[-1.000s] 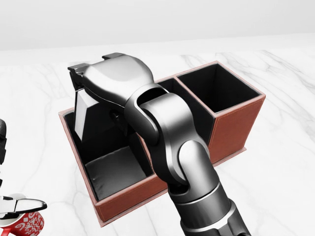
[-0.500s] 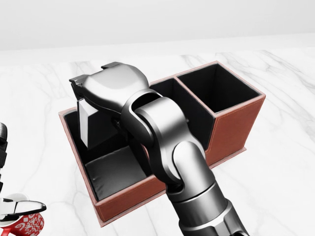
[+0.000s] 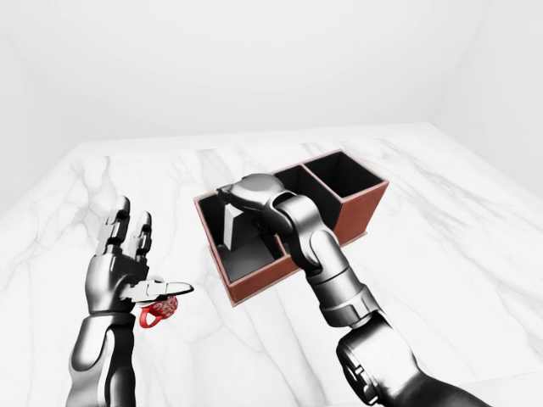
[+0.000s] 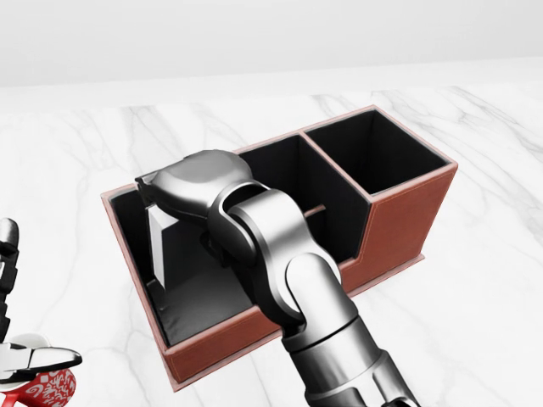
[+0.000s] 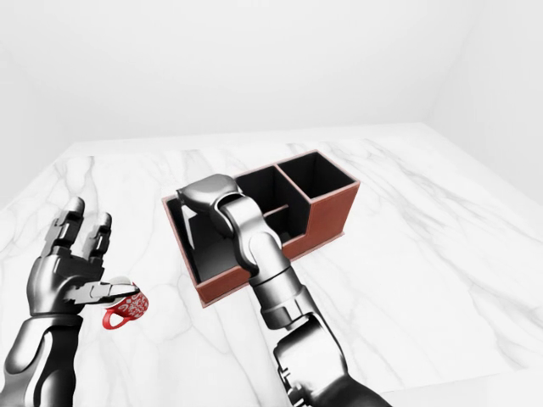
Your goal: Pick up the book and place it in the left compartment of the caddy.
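The book [image 4: 159,248] is a thin grey slab, upright and seen edge-on. It is still being lowered into the left compartment of the red-brown caddy [image 4: 405,222], close to that compartment's left wall. My right hand [image 4: 154,192] is shut on the book's top edge from above, and my forearm hides part of the middle compartment. The book also shows in the left-eye view [image 3: 230,225]. My left hand [image 3: 125,257] is open with its fingers spread, to the left of the caddy and apart from it.
A red patterned mug [image 3: 159,310] lies on the white marble table [image 3: 441,254], just under my left hand's thumb. The caddy's right compartment [image 4: 373,153] is open and black inside.
My right hand has come down with the book, from above the caddy's rim into the left compartment. The book has kept nearly the same facing. The left hand has barely moved.
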